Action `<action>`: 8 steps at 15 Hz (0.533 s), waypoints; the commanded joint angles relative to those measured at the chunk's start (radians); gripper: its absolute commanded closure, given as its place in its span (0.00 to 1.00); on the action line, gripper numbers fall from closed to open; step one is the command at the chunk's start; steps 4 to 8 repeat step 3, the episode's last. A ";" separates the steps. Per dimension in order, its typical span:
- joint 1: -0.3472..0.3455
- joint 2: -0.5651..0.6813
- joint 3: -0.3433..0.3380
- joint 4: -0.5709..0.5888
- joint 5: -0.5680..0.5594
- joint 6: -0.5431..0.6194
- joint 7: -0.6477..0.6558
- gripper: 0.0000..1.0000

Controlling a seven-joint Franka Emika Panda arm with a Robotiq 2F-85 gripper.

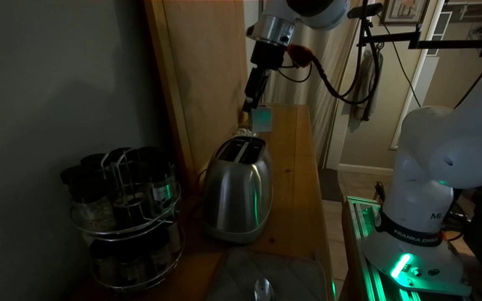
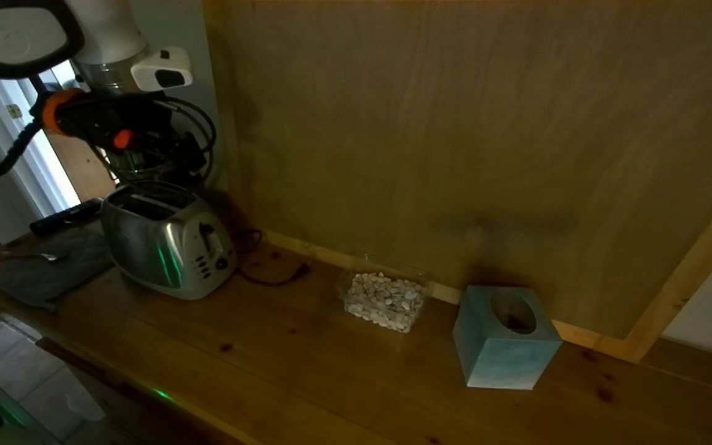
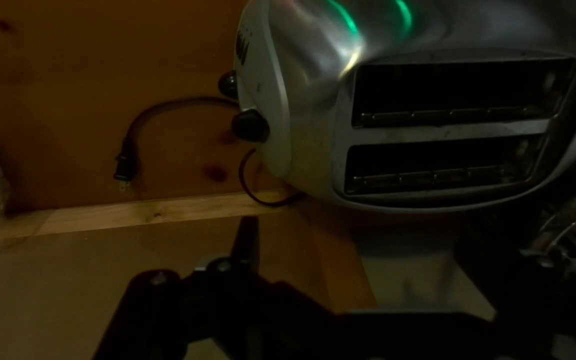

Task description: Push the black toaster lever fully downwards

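Observation:
The stainless-steel toaster [image 1: 239, 196] stands on the wooden counter beside the wall panel, its dark slotted top facing up. It also shows in an exterior view [image 2: 146, 247] and in the wrist view [image 3: 313, 75]. The small black lever [image 2: 206, 229] sits near the top of its slot on the narrow end; in the wrist view [image 3: 250, 126] it sticks out from that end. My gripper [image 1: 247, 109] is raised above toaster height, apart from the lever. In the wrist view the gripper's fingers [image 3: 358, 230] are spread wide with nothing between them. The lever is hidden in an exterior view from the toaster's far end.
A round black knob [image 2: 221, 264] sits below the lever. The toaster's cord and plug [image 2: 275, 281] lie on the counter. A clear box of pebbles [image 2: 384, 301] and a teal box [image 2: 507, 346] stand along the panel. A wire jar rack [image 1: 128, 228] stands by the toaster.

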 commanded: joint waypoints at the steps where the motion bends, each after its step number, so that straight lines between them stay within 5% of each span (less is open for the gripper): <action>1: 0.023 -0.001 -0.021 0.001 -0.016 0.000 0.013 0.00; 8: 0.023 -0.001 -0.021 0.001 -0.016 0.000 0.013 0.00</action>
